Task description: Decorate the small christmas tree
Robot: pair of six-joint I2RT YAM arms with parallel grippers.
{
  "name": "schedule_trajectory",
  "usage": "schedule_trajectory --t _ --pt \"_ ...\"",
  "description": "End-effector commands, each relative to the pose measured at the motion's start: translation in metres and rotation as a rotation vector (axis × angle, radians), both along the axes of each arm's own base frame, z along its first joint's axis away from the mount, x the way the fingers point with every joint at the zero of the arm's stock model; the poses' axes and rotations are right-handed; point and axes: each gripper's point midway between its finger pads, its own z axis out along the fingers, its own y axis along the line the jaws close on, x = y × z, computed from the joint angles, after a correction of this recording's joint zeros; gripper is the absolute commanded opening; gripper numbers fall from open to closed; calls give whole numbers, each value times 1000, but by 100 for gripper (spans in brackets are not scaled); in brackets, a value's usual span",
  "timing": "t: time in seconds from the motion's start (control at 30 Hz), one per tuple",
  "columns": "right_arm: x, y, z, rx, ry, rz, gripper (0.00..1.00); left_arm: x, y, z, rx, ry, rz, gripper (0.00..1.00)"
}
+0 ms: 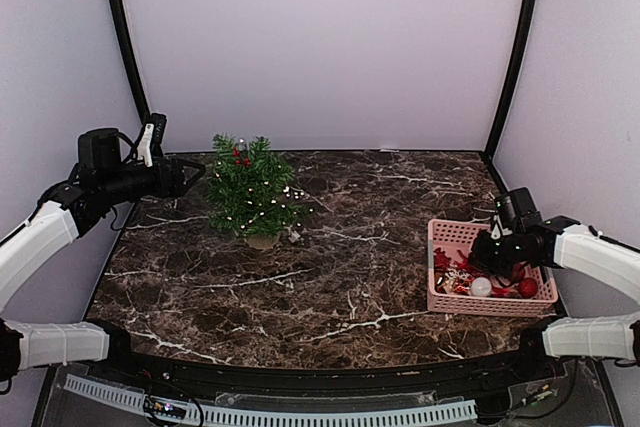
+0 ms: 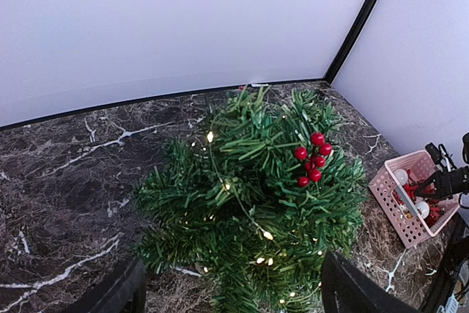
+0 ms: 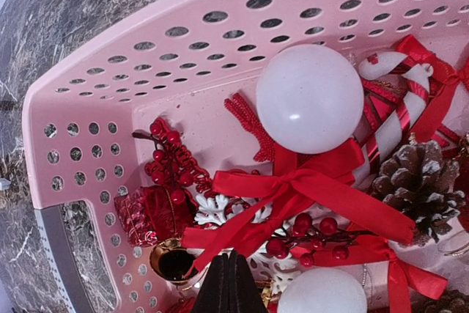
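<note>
Nearest, well to the right of the tree, the pink basket keeps the ornaments together within the right arm's reach. The right gripper is down inside it, jaws pressed together at a red bow beside a white ball. It looks like a pinch to lift one ornament, though whether any ribbon is caught I cannot tell. Farther back, the tree stands upright on its pot on the table, already wearing red berries and small lights. Just left of it, the left gripper hovers with jaws wide apart and empty, probably waiting to steady the tree.
</note>
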Motion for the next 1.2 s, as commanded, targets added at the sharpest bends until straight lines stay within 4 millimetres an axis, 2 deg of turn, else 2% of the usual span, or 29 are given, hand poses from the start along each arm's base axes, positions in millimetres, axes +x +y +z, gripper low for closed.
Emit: schedule_trajectory --t 0.0,0.17,0.23,0.3,0.4,0.5,0.63,0.7,0.83,1.0,1.1,1.17 --pt "13 -11 36 -52 -100 -41 0 -1 1 7 -5 -36 -4 84" --pt "19 -29 105 -105 -251 -105 0 -2 2 9 -2 -44 2 84" --pt "18 -34 126 -115 -294 -122 0 -2 2 10 -3 -47 3 84" --pt "16 -36 136 -116 -309 -128 0 -3 2 10 -4 -49 1 84" --pt "13 -35 135 -106 -307 -122 0 -3 1 11 -6 -52 -3 84" --pt "14 -22 136 -55 -332 -64 0 -4 1 12 -7 -54 -6 84" --pt "19 28 165 129 -449 177 0 -7 -3 14 -17 -61 -34 84" --pt "14 58 182 242 -493 323 0 -8 -6 16 -23 -67 -53 84" --pt "0 100 215 384 -578 521 0 -13 -13 21 -40 -88 -103 84" --pt "-11 153 248 482 -637 735 0 -21 -23 26 -71 -110 -176 84" --pt "-14 195 257 493 -631 875 0 -27 -34 29 -104 -111 -255 84" --pt "-22 229 267 488 -629 993 0 -31 -40 29 -130 -92 -306 84"
